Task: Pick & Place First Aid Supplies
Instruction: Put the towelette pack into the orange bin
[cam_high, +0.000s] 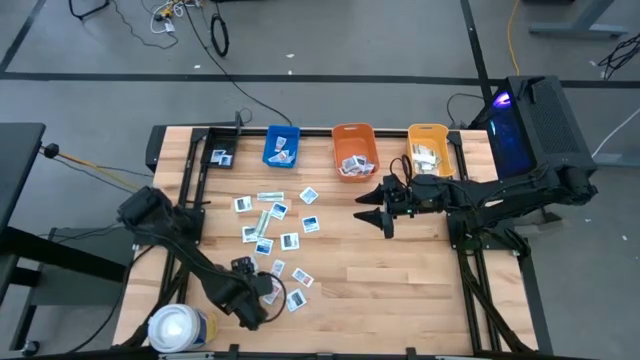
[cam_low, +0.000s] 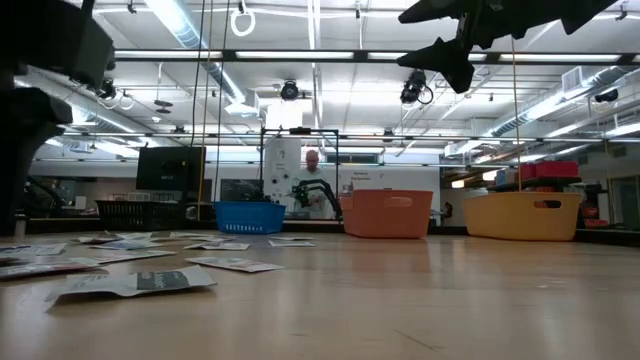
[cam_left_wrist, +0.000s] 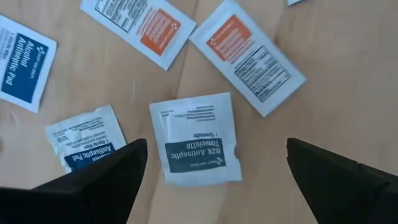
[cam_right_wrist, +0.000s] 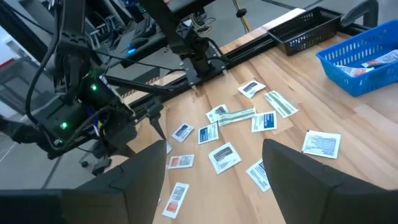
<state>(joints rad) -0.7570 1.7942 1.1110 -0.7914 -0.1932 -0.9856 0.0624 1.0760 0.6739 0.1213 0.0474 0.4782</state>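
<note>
Roughly fifteen first aid packets (cam_high: 271, 222) lie scattered on the counter (cam_high: 400, 270) before three bins (cam_high: 354, 146), left claw (cam_high: 268, 288) spread low over them, right claw (cam_high: 378, 212) spread, empty.

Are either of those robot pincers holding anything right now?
No. The left pincer hangs open over an antiseptic towelette packet without touching it. The right pincer is open in the air near the orange bin, with nothing between its fingers.

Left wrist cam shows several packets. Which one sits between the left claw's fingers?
The white BZK antiseptic towelette packet with the dark blue band, centred under the open left claw. The two orange-labelled packets lie farther ahead; the other blue ones lie off to one side.
</note>
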